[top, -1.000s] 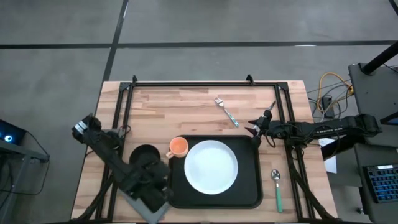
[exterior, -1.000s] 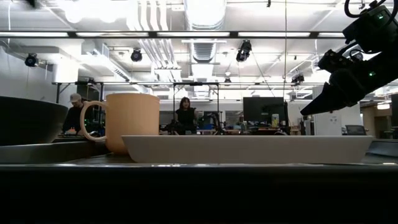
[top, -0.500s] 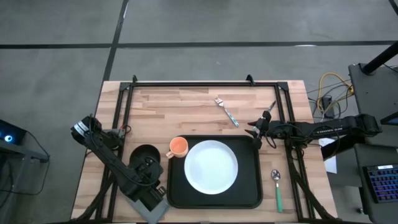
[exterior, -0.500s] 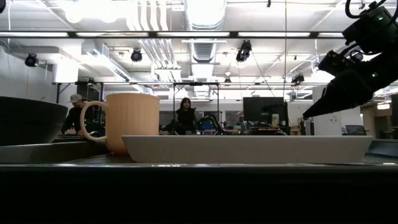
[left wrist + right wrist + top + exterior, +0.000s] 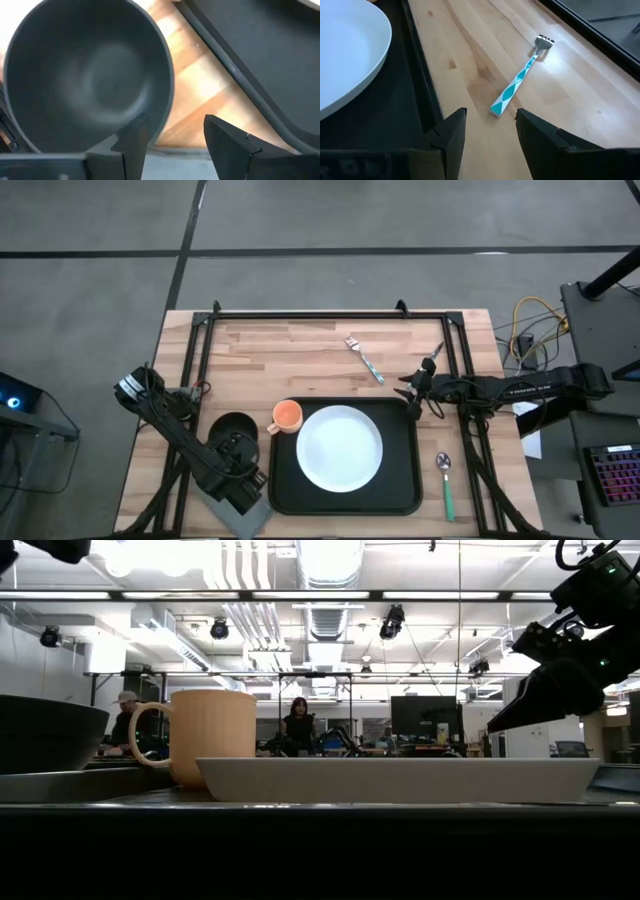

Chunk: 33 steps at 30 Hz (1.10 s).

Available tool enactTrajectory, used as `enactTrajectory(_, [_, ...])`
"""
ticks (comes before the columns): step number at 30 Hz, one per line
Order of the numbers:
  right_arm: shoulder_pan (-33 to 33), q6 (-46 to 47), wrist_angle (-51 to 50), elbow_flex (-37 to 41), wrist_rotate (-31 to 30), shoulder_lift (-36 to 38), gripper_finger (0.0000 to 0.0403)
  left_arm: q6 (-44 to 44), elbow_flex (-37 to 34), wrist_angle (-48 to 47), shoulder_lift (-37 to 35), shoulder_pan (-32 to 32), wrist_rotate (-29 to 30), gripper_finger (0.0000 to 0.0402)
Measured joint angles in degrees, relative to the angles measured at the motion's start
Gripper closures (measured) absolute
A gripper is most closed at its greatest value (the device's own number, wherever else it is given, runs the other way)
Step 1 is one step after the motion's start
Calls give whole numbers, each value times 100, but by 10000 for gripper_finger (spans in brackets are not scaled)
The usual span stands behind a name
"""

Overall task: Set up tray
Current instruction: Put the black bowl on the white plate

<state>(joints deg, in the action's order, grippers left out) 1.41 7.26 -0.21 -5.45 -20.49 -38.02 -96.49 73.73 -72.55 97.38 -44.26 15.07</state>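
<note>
The black tray lies at the table's near middle. On it rest a white plate and, in its far left corner, an orange mug. A round black bowl stands on the wood just left of the tray. My left gripper is open and hovers over the bowl's near right rim, beside the tray's left rim. My right gripper is open above the tray's far right corner. It points at a teal-handled fork that lies flat on the wood.
The fork lies on the wood beyond the tray. A green-handled spoon lies right of the tray. A grey patch shows under the left arm at the near edge. Bare wood stretches along the far side. People stand in the room behind.
My left arm has shifted a little to the left and has lowered. The bowl now shows more fully and stands where it was. My right gripper has barely shifted.
</note>
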Motion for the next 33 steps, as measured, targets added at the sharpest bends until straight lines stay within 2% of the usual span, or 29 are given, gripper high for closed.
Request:
enactTrajectory(10, [0,-24,2,0,-1,0,238,-8,-502,311,0,3,14,229])
enactTrajectory(13, [0,-38,4,0,-1,0,238,-10,-648,436,0,3,12,240])
enactTrajectory(16, [0,-42,5,0,-1,0,239,-10,-733,496,2,3,2,283])
enactTrajectory(20, [0,-43,7,0,-1,0,239,-2,-748,499,2,3,7,379])
enactTrajectory(23, [0,-43,7,0,-1,0,239,-39,-710,429,-17,3,-66,396])
enactTrajectory(28, [2,-56,5,0,-3,0,239,-94,-201,-298,-68,5,-66,400])
enactTrajectory(33, [0,-84,7,0,-3,1,239,189,785,-1360,-68,145,-65,401])
